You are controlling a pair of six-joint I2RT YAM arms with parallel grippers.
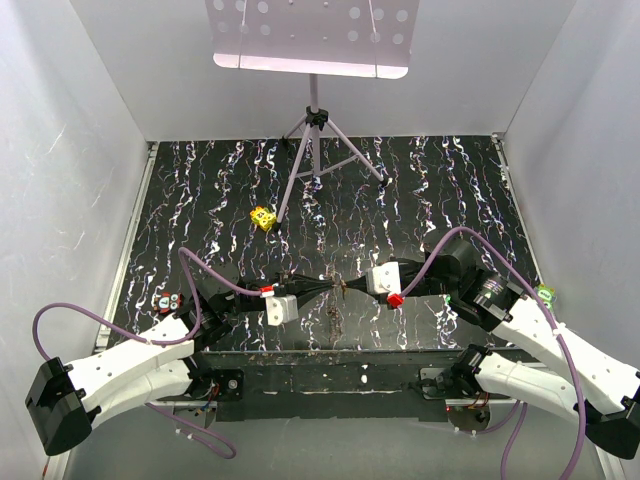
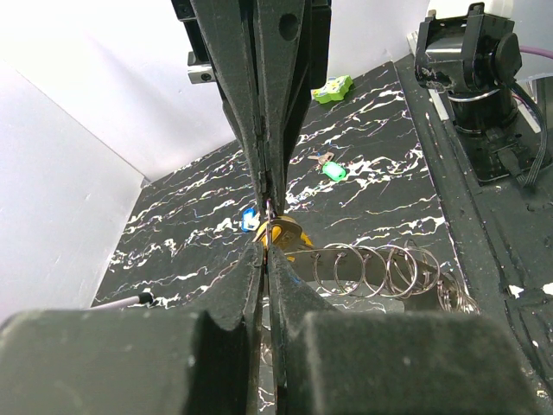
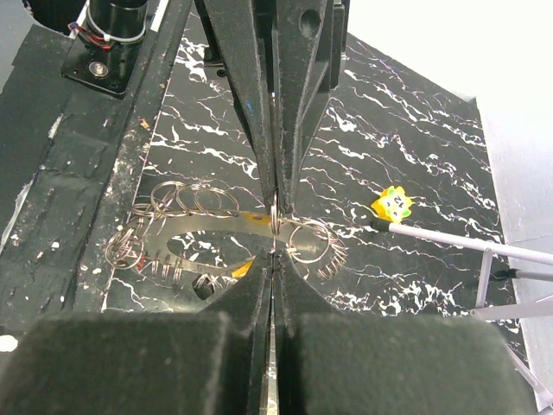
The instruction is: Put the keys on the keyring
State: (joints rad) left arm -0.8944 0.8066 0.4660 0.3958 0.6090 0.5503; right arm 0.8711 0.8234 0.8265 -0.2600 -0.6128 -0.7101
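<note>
- Left gripper point(image 1: 330, 286) and right gripper point(image 1: 348, 287): they meet tip to tip, well above the near middle of the black marbled table point(image 1: 420, 200).
- Left gripper fingers point(image 2: 246, 285): nearly closed, with a slight gap between them.
- Right gripper fingers point(image 3: 298, 285): pressed together.
- Single thin wire ring point(image 3: 275, 221): it stands upright exactly where the two sets of tips meet. Which pair actually pinches it cannot be told.
- Keyring point(image 3: 194, 201): a cluster of silvery wire loops strung along a flat metal strip. It hangs in the air directly under and beside the meeting tips and reaches toward the near edge.
- Orange key point(image 2: 283, 237): its head shows right at the left fingertips, touching the ring cluster. Whether it is gripped cannot be told.
- Blue key point(image 2: 249, 218): it lies on the table, well below the tips.
- Green key point(image 2: 333, 170): it lies flat on the table, well apart from the keyring.
- Yellow dotted cube point(image 1: 263, 217): it rests near one foot of the tripod stand point(image 1: 315, 150), farther back on the table.
</note>
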